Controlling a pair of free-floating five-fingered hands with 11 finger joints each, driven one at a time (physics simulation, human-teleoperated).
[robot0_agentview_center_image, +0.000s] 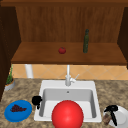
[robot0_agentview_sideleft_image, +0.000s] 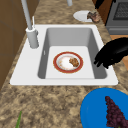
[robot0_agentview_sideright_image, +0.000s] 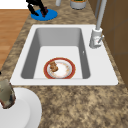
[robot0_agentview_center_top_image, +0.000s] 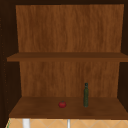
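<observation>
My left hand (robot0_agentview_center_image: 37, 100) hovers over the sink's left rim (robot0_agentview_center_image: 40, 110), fingers relaxed and hanging down, holding nothing. In the left side view the left hand (robot0_agentview_sideleft_image: 112, 53) sits beside the basin. Next to it lies a blue plate (robot0_agentview_center_image: 25, 115) carrying dark grapes (robot0_agentview_center_image: 18, 108). My right hand (robot0_agentview_center_image: 112, 110) floats above a white plate (robot0_agentview_center_image: 123, 117), closed on a brown piece of food (robot0_agentview_center_image: 107, 118). In the basin lies a red-rimmed plate (robot0_agentview_sideleft_image: 63, 62) with a brown morsel (robot0_agentview_sideleft_image: 74, 61). A round red shape (robot0_agentview_center_image: 67, 115) covers the sink's front.
The faucet (robot0_agentview_center_image: 68, 76) stands behind the basin. On the wooden shelf above stand a small red fruit (robot0_agentview_center_image: 62, 50) and a green bottle (robot0_agentview_center_image: 86, 41). A potted plant (robot0_agentview_center_image: 9, 82) sits at the far left counter. A stove (robot0_agentview_sideleft_image: 120, 15) borders the counter beyond the white plate (robot0_agentview_sideleft_image: 81, 15).
</observation>
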